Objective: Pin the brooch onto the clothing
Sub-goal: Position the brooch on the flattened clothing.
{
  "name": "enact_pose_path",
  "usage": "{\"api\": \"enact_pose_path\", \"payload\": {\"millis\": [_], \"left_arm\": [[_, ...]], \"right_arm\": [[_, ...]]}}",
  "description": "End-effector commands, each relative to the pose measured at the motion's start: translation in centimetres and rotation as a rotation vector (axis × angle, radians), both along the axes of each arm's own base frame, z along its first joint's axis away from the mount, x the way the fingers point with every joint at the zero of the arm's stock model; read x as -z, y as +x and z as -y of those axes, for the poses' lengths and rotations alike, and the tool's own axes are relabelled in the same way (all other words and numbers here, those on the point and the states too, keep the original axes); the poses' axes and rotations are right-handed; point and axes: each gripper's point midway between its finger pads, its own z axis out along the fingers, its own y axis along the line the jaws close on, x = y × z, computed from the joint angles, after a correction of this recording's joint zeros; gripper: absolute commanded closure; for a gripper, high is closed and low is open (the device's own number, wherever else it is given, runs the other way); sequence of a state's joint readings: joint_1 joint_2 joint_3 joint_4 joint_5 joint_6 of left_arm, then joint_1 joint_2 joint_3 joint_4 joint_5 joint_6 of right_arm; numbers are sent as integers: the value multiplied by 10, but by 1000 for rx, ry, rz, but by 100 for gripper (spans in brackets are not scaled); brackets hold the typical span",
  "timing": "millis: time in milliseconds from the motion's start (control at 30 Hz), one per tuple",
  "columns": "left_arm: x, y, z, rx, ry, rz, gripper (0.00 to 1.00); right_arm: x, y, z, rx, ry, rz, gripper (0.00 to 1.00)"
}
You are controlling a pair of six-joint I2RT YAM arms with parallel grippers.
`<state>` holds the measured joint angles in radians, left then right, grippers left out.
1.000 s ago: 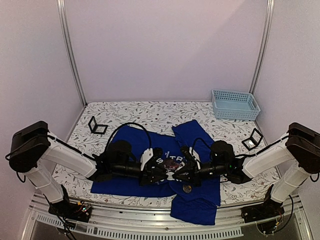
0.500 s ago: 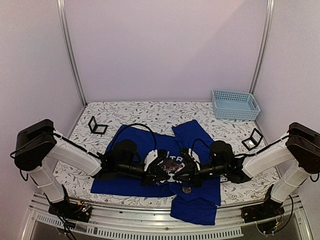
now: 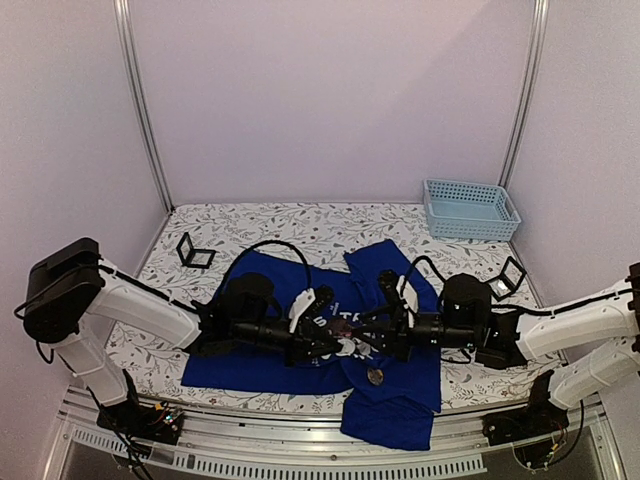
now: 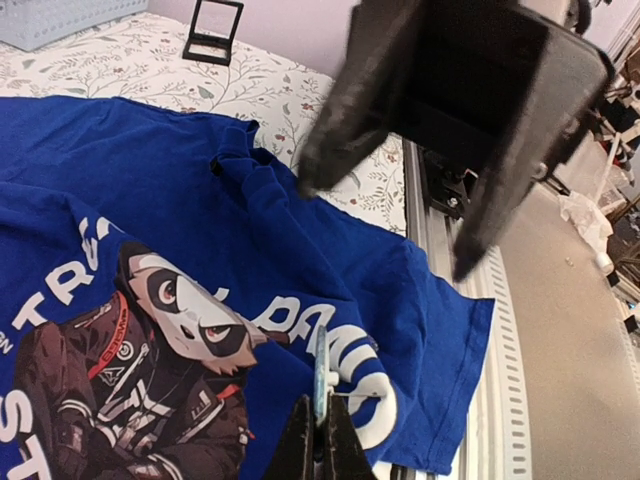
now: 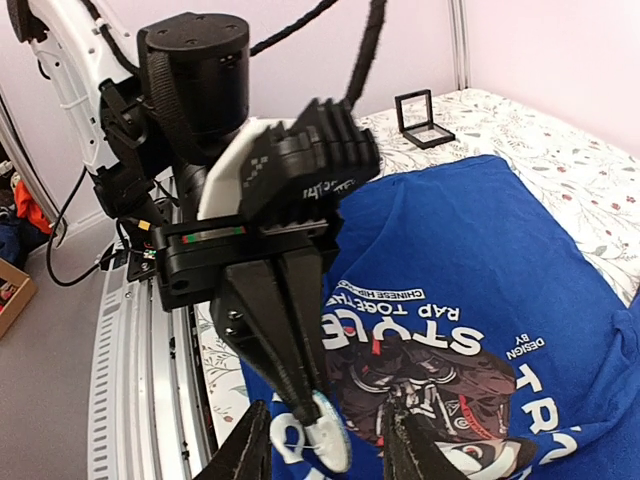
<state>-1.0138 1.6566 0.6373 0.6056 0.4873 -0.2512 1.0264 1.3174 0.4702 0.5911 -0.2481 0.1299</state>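
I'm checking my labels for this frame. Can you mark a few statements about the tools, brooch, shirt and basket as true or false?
1. The left tool is shut on the brooch. True.
2. The right tool grips the brooch as well. False: its jaws stand open and are not clamped on it.
3. The basket sits on the shirt. False: it stands at the far right corner of the table, off the shirt.
4. The shirt's print faces up. True.
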Motion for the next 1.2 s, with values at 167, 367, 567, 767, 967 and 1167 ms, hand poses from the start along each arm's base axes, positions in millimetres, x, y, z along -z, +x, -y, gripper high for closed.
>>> {"api": "enact_pose_path", "payload": {"millis": [167, 367, 567, 767, 967, 1167], "left_arm": [[-39, 0, 4, -6, -117, -69, 100], [-42, 2, 3, -20, -123, -66, 100], [-46, 4, 3, -32, -134, -63, 100], [-51, 3, 5, -21, -147, -67, 100], [-50, 3, 7, -14, -151, -68, 100], [-54, 1, 10, 6, -163, -76, 100]], "right_arm": [[21, -36, 5, 102, -29, 14, 81], [15, -43, 13, 106, 12, 26, 80], [22, -42, -4, 91, 7, 35, 73], [17, -34, -9, 120, 22, 80, 70], [22, -35, -18, 96, 14, 79, 69], [23, -26, -18, 143, 6, 90, 82]]}}
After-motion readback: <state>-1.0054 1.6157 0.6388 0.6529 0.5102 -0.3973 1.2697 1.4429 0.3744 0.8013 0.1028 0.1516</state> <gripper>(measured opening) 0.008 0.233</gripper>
